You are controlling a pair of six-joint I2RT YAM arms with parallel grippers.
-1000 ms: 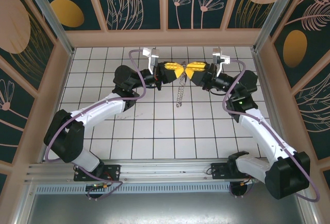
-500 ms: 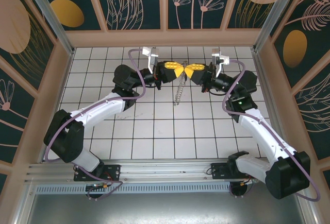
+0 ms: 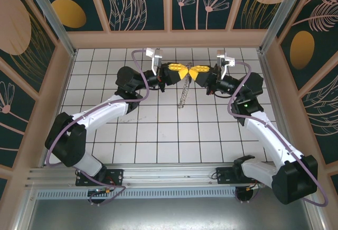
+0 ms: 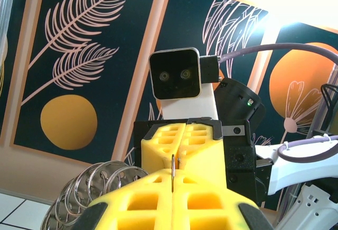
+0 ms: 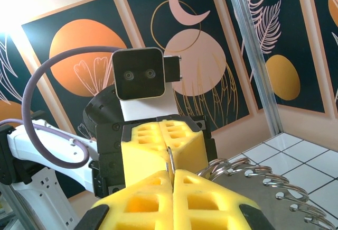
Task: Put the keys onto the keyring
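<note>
**A:** Where is the keyring now?

**B:** You see the keyring (image 3: 182,93) hanging in the air as a thin silvery chain, a little tilted. The table (image 3: 158,135) is under the keyring. I cannot tell if the lower end touches it.

**A:** And my two hands?

**B:** Your left hand (image 3: 186,73) is at the top of the keyring, on its left side. Your right hand (image 3: 193,73) is at the top of the keyring too, on its right side. The yellow tips of both hands meet nose to nose just above the keyring.

**A:** Are they wide or narrow?

**B:** Both are closed, the fingers pressed together with no gap. In the left wrist view a thin wire (image 4: 173,167) of the keyring stands in the seam of the left hand's fingers, so this hand pinches the keyring. In the right wrist view the same wire comes out of the seam of the right hand's fingers, so it looks pinched there also.

**A:** And the rest of the keyring?

**B:** Its small rings (image 4: 100,183) hang in a bunch below the pinched wire. You can see them beside the yellow fingers in both wrist views.
</note>
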